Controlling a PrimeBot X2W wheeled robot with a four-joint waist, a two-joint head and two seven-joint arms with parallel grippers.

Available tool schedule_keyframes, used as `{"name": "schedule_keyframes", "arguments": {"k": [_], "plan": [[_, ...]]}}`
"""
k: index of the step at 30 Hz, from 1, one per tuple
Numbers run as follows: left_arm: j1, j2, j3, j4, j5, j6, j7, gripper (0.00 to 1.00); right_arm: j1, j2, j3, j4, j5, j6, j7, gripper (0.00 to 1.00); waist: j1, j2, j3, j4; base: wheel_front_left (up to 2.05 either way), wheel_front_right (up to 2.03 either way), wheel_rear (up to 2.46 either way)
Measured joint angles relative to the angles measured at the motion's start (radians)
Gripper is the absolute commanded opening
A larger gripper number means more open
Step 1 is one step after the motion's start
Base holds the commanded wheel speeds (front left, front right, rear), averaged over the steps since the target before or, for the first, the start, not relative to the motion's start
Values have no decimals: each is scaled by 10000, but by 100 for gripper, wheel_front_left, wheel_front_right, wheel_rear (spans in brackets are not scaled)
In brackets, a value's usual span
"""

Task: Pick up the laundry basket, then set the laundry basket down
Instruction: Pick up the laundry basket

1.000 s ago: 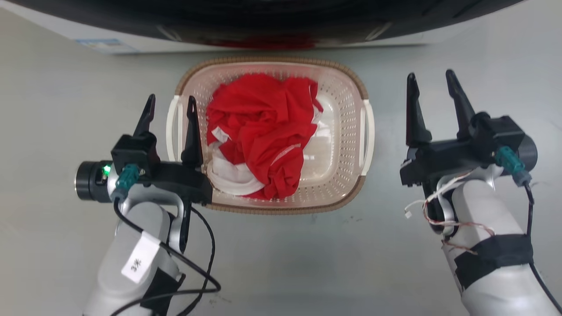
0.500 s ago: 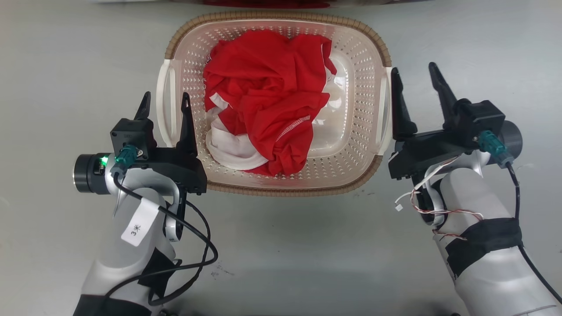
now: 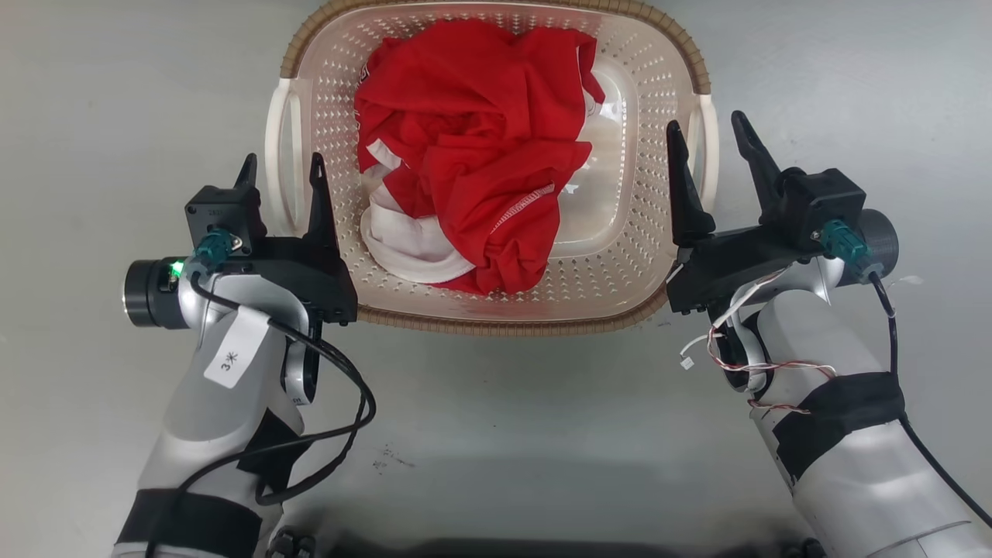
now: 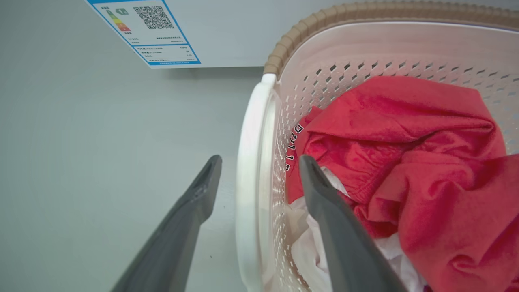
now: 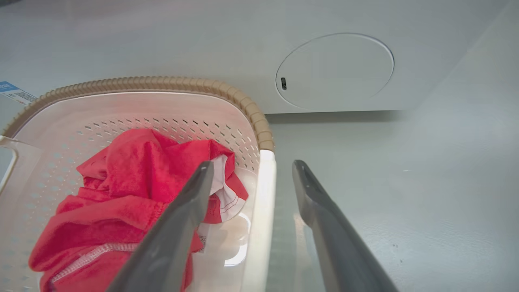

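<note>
Now the left tool (image 3: pixel 282 161) stands open and holds nothing, with one finger outside and one inside the white left handle (image 3: pixel 273 147) of the laundry basket (image 3: pixel 496 324). The right tool (image 3: pixel 705 122) is open in the same way around the right handle (image 3: pixel 712 147). The basket sits on the grey floor (image 3: pixel 496 434) with red clothing (image 3: pixel 465 147) inside. I judge this is the grasp before lifting: both tools must close on the handles together, then rise evenly. One second ago the right tool was well apart from the basket, while the left tool already straddled its handle.
</note>
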Motion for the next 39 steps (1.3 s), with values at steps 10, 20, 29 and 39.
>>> {"name": "schedule_keyframes", "arguments": {"k": [10, 20, 29, 39], "plan": [[-391, -12, -203, 830, -125, -186, -2, 100, -174, -4, 393, 786, 546, -176, 2, 100, -2, -1, 174, 47, 0, 0, 0], [-848, -21, -589, 1452, -493, -460, -2, 100, -585, -15, 1062, 1480, 1185, -339, 2, 100, -1, 0, 250, 89, 0, 0, 0], [-1270, -25, -988, 1908, -656, -692, 0, 100, -997, -19, 1459, 1985, 1781, -437, 0, 100, -1, 0, 340, 93, 0, 0, 0], [-1410, -27, -1329, 2293, -930, -702, 42, 100, -1221, -27, 1875, 2383, 2224, -516, 2, 100, -1, 0, 400, 116, 0, 0, 0]]}}
